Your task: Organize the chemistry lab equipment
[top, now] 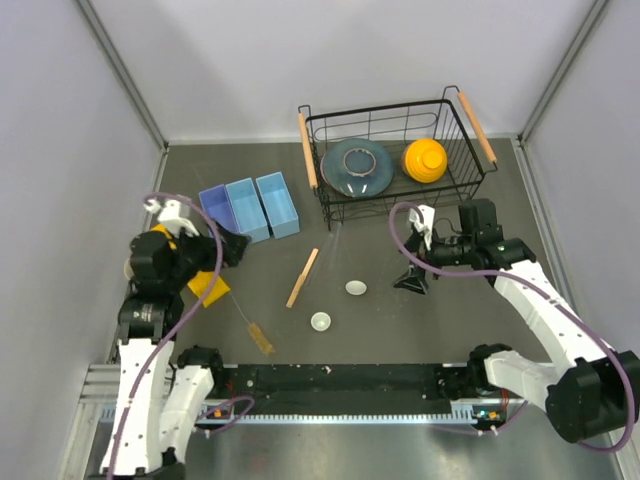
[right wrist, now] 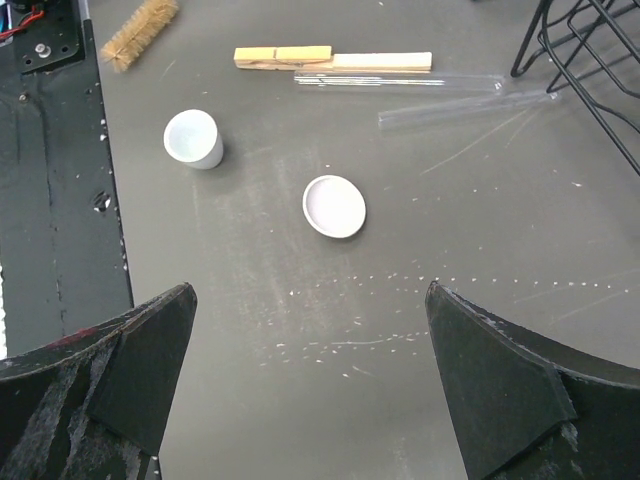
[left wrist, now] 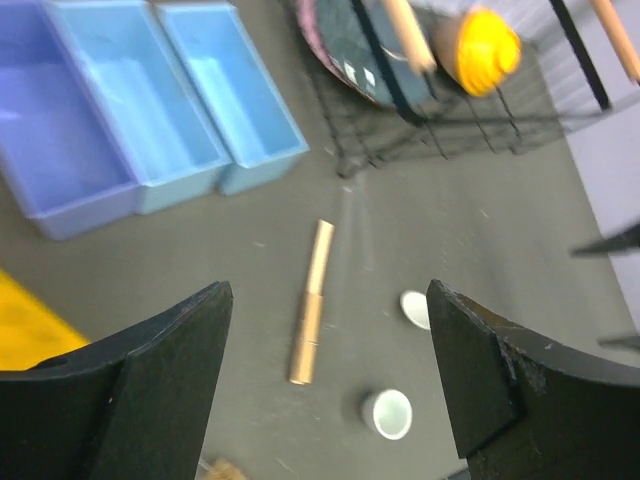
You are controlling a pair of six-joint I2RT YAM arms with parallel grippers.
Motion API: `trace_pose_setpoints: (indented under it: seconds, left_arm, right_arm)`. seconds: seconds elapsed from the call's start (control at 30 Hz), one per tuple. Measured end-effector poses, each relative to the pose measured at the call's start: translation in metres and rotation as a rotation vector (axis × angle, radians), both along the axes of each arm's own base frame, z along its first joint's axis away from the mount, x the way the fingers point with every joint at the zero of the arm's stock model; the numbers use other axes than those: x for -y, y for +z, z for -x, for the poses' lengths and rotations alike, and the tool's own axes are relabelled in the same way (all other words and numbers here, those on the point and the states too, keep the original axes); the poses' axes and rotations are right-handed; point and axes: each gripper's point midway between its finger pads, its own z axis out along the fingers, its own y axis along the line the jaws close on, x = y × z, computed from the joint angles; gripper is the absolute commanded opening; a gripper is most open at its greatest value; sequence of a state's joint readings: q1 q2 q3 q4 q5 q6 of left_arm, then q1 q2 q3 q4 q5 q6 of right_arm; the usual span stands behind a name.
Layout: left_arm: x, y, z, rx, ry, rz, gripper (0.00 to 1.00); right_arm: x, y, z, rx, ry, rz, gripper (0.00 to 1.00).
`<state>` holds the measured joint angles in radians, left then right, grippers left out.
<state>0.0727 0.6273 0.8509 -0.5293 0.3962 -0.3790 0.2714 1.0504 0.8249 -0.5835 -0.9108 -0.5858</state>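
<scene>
Your right end effector (right wrist: 308,292) fills the bottom of its wrist view, both dark fingers spread wide with nothing between them. It is aimed toward the flat white dish (right wrist: 334,206) lying just ahead, which reads as a lineup for a first pick. Beyond that dish sit the deeper white cup (right wrist: 193,138), the tan wooden stick (right wrist: 330,58), two clear rods (right wrist: 400,80) lying right beside the stick, and the amber-bristled brush (right wrist: 140,32). All of them lie loose on the dark tabletop (right wrist: 500,300) between the arms. Your left end effector (left wrist: 328,295) is just as wide open and empty, and hovers near the three light-blue bins (left wrist: 270,160), probably the sorting targets. Both white pieces look small, smooth and glossy, so expect a slippery rim grip.
</scene>
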Motion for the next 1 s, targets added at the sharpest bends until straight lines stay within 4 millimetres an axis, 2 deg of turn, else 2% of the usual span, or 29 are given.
trace_pose_setpoints:
  seconds: [0.2,0.33,0.5,0.67,0.8,0.93,1.0]
  left_arm:
    - [0.08,-0.058,0.029,-0.157,-0.272,0.054,0.81]
    - [0.113,-0.087,0.027,-0.255,-0.329,0.008,0.79]
    - [0.142,-0.127,0.017,-0.34,-0.35,-0.096,0.66]
    - [0.163,-0.167,0.001,-0.446,-0.353,-0.219,0.61]
    - [0.179,-0.185,-0.015,-0.476,-0.349,-0.291,0.56]
    - [0.192,-0.198,-0.024,-0.49,-0.354,-0.347,0.49]
    - [0.196,-0.206,-0.028,-0.503,-0.353,-0.374,0.48]
  right_arm:
    - [0.009,-0.006,-0.01,-0.021,-0.041,0.006,0.99]
    - [0.016,-0.01,-0.016,-0.031,-0.071,0.009,0.99]
    - [0.021,-0.012,-0.021,-0.037,-0.09,0.013,0.99]
    - [0.023,-0.018,-0.022,-0.057,-0.097,0.018,0.99]
    - [0.024,-0.021,-0.023,-0.066,-0.102,0.021,0.99]
    - [0.024,-0.021,-0.023,-0.065,-0.1,0.022,0.99]
    - [0.024,-0.021,-0.023,-0.063,-0.099,0.023,0.99]
